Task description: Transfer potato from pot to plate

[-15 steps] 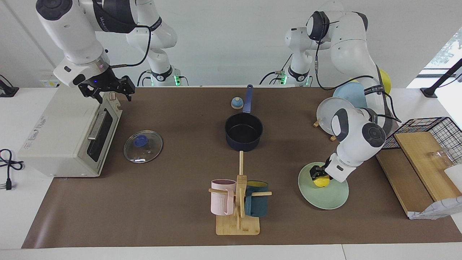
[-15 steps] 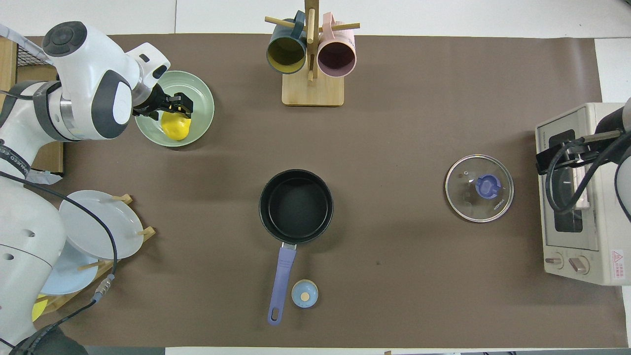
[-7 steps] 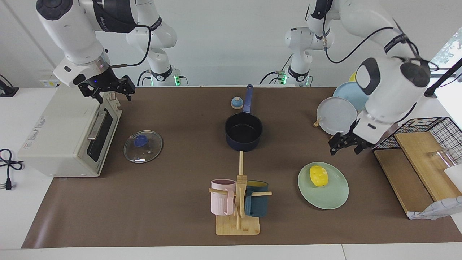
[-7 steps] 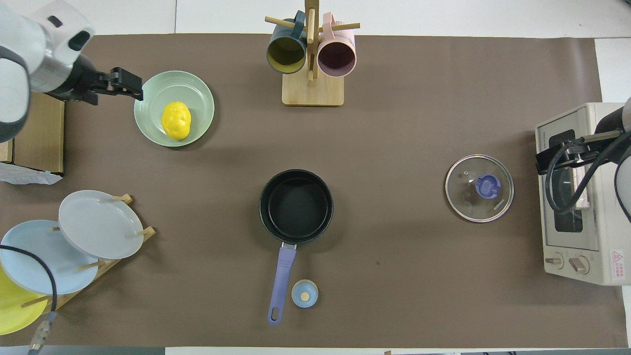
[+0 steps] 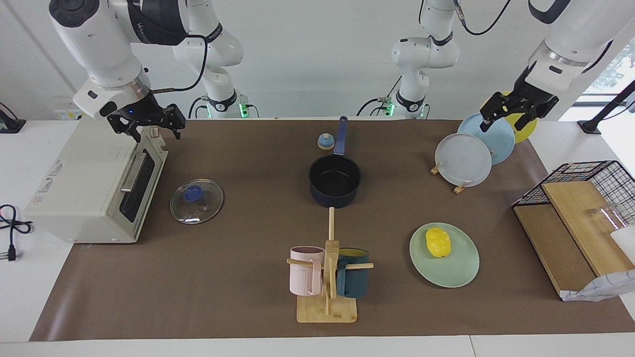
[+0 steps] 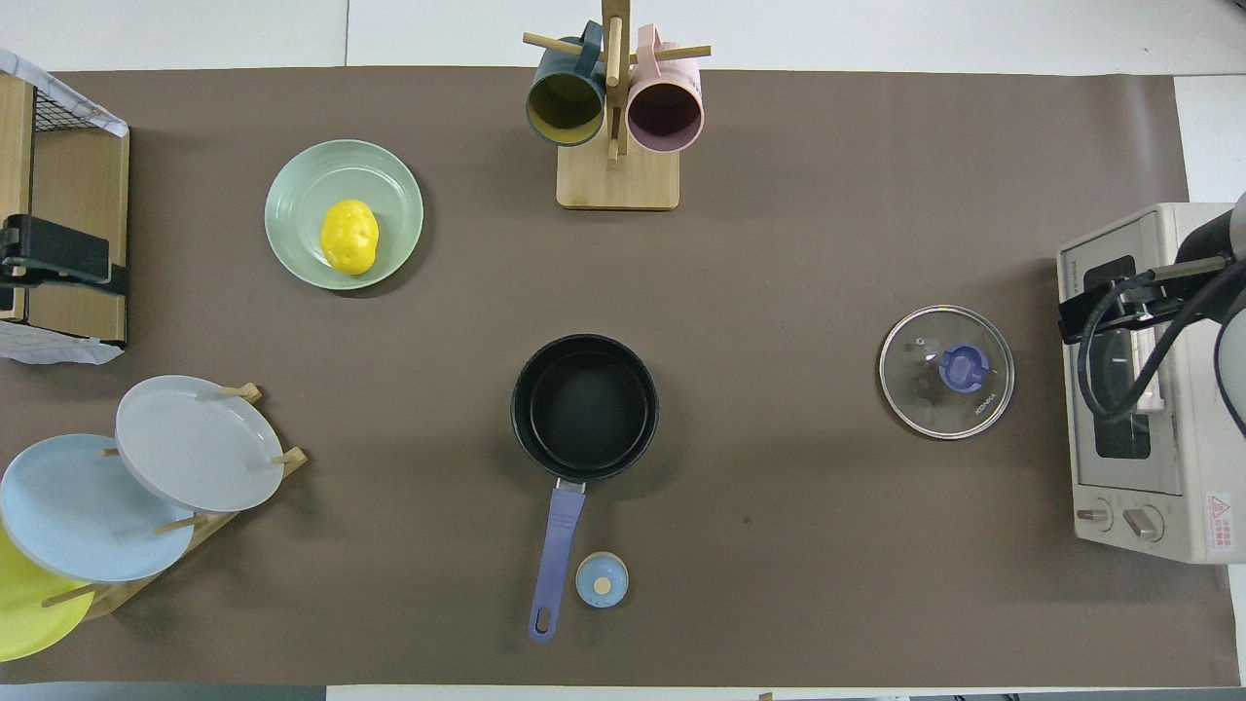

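Yellow potato (image 5: 438,242) lies loose on the mint plate (image 5: 459,272), long axis running twelve to six in the overhead view, the pot (image 5: 335,181) empty, while the left hand (image 5: 516,109), fingers spread and holding nothing, hangs over the plate rack and the right hand (image 5: 149,124), also spread, waits over the toaster oven.

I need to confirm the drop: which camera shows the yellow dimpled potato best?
The overhead view: the yellow dimpled potato lies unobstructed on the mint-green plate, its outline whole. The facing view shows it obliquely, also on the plate.
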`<move>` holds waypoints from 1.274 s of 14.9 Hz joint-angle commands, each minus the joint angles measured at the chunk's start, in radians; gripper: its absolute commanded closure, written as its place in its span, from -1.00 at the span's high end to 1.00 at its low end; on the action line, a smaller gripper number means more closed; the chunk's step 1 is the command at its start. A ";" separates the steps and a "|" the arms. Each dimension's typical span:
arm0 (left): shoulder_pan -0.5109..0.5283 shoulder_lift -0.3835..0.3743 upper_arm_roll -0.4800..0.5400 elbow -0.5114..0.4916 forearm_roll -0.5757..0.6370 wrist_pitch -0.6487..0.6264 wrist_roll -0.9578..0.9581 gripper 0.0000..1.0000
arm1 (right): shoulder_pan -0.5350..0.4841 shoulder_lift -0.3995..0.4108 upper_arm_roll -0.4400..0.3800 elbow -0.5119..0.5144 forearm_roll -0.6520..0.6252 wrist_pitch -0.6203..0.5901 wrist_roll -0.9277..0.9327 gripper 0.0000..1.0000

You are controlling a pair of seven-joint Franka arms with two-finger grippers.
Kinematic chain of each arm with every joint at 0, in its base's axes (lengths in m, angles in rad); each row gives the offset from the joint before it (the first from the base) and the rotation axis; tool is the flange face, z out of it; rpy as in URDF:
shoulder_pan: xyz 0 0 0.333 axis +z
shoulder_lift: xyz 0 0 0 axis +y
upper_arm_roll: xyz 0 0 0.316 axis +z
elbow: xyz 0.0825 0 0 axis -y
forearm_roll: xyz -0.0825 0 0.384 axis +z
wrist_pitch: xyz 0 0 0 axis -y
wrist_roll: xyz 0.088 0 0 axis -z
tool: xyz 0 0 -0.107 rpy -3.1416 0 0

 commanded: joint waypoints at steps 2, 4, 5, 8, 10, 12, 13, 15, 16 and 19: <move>-0.007 -0.180 -0.004 -0.254 0.025 0.043 0.023 1.00 | -0.020 -0.012 0.014 -0.011 0.013 0.023 0.009 1.00; -0.005 -0.178 -0.015 -0.273 0.024 0.075 0.023 1.00 | -0.020 -0.012 0.014 -0.011 0.013 0.026 0.012 1.00; -0.005 -0.149 -0.015 -0.261 0.025 0.101 0.022 1.00 | -0.020 -0.012 0.014 -0.011 0.014 0.032 0.013 1.00; -0.001 -0.017 -0.017 -0.087 0.033 0.048 0.030 1.00 | -0.021 -0.012 0.012 -0.011 0.014 0.035 0.013 1.00; 0.018 0.016 -0.032 -0.019 0.056 0.005 0.034 1.00 | -0.020 -0.012 0.012 -0.011 0.014 0.034 0.013 1.00; 0.019 0.005 -0.047 -0.047 0.073 0.004 0.066 1.00 | -0.020 -0.012 0.012 -0.011 0.013 0.035 0.013 1.00; 0.019 0.000 -0.047 -0.081 0.073 0.017 0.075 1.00 | -0.018 -0.012 0.012 -0.011 0.013 0.035 0.013 1.00; 0.028 -0.003 -0.052 -0.098 0.071 0.040 0.076 1.00 | -0.018 -0.012 0.012 -0.011 0.013 0.034 0.013 1.00; 0.032 -0.003 -0.058 -0.098 0.071 0.040 0.076 1.00 | -0.018 -0.014 0.012 -0.011 0.013 0.034 0.012 1.00; 0.050 0.000 -0.084 -0.075 0.071 0.032 0.074 1.00 | -0.018 -0.014 0.012 -0.011 0.013 0.035 0.013 1.00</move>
